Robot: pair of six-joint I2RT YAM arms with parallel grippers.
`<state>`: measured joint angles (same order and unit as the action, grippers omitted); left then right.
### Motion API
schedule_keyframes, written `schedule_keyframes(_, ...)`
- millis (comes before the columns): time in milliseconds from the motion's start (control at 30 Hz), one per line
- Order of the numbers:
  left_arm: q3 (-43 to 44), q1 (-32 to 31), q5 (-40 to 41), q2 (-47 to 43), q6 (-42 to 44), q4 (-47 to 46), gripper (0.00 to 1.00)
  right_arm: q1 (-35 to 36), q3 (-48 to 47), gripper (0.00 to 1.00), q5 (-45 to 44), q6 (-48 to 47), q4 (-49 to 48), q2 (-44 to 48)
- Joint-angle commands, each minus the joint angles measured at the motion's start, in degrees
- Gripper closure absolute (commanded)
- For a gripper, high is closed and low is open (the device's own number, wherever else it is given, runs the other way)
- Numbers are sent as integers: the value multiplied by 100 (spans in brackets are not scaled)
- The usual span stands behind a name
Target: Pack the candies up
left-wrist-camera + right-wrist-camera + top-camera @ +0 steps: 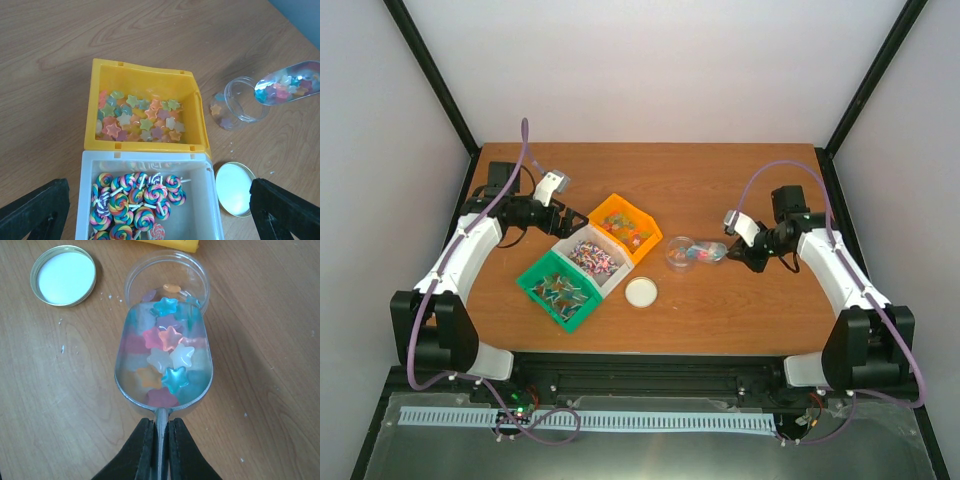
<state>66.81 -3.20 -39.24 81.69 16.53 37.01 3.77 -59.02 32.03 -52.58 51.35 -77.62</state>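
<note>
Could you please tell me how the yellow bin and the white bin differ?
The yellow bin holds pastel stars; the white bin holds rainbow swirl lollipops on sticks. The yellow bin's layer covers its floor; the white bin's pile leaves bare floor. Both are open-topped, side by side.

The table (150,40) is matt wood with visible grain. The yellow bin (145,77) and white bin (150,159) are smooth, glossy plastic. The scoop (131,365) is polished, mirror-like metal, the jar (150,272) clear plastic, the lid (64,275) shiny-rimmed metal, white inside. The star candies (140,122) look translucent and glossy.

Overhead view from the near side, wrist views close, angled down, all sharing the jar (676,256)
</note>
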Motion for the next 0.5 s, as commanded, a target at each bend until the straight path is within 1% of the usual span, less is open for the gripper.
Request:
schedule_keyframes(0,177,38,-122,-31,66,-89,0,188,-347,97,-294,189,120,-108)
schedule_keyframes(300,116,38,-117,22,123,-128,0,586,-710,97,-958,203,388,-352)
schedule_keyframes(467,57,36,-69,-17,148,-161,0,756,-902,97,-1163,215,548,-378)
